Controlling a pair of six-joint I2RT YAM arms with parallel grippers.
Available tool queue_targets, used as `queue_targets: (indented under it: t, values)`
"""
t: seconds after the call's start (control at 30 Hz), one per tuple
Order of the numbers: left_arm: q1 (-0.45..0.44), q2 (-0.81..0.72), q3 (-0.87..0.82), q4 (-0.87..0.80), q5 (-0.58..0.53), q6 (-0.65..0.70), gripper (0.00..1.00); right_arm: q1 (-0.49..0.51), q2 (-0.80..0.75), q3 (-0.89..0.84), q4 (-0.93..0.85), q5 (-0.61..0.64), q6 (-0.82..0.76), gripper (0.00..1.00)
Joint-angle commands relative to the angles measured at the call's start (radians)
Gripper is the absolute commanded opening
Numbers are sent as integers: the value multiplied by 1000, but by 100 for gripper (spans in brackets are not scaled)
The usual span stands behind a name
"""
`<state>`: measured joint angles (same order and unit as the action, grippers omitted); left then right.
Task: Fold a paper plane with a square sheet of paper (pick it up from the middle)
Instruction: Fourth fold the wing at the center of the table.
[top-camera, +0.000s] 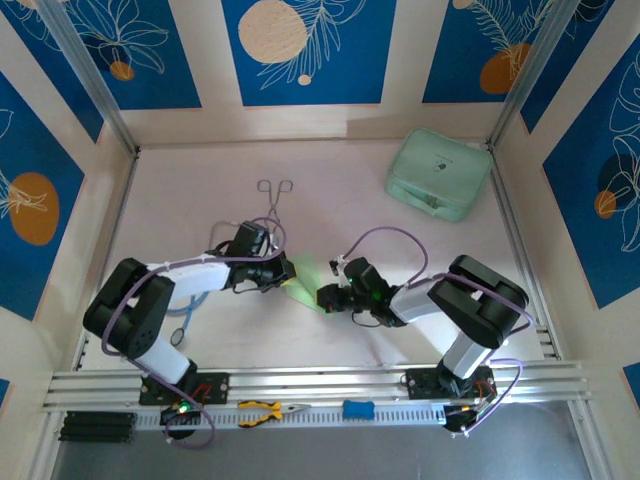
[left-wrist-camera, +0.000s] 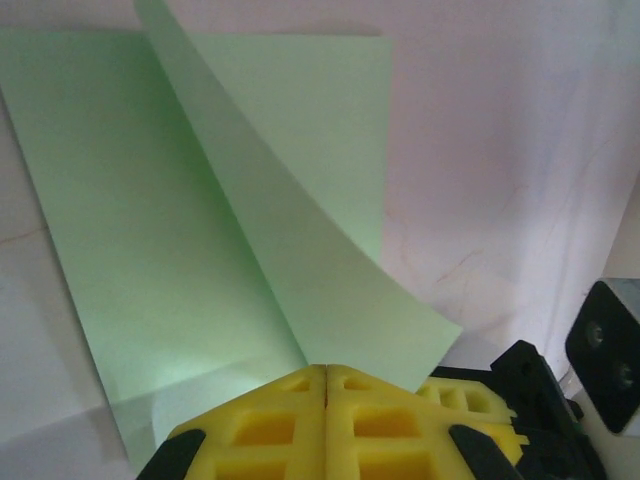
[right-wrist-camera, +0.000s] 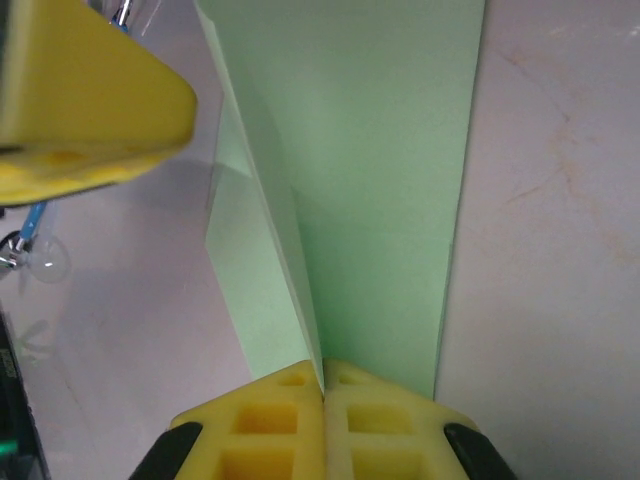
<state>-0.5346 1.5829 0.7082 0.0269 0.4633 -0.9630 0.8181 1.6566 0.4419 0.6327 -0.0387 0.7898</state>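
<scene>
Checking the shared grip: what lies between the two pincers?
The light-green paper sheet, pinched by left pincer and right pincer, in the top view.

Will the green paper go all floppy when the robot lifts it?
Probably floppy: the paper curls upward where the left gripper pinches it. Likely very light, since it looks like one thin sheet. It may crease or tear easily, because the right gripper pinches it too.

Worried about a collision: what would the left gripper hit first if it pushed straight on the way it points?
The left gripper would crumple the green paper it pinches, then meet the table. The right gripper seems just off-line; depth is unclear.
</scene>
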Motion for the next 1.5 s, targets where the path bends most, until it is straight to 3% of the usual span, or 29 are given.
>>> queue_targets:
  t: [0.0, 0.47, 1.13, 1.47]
  values:
    - [-12, 50, 17, 37, 33, -10, 2, -3, 49, -27, 19, -61, 75, 1]
    - [-21, 129, -18, 14, 8, 13, 0, -12, 62, -40, 35, -79, 179, 2]
    - [-20, 98, -19, -45, -27, 27, 0, 6, 13, -43, -9, -31, 220, 5]
    - [-23, 34, -51, 25, 12, -29, 7, 28, -7, 25, -119, 34, 176, 7]
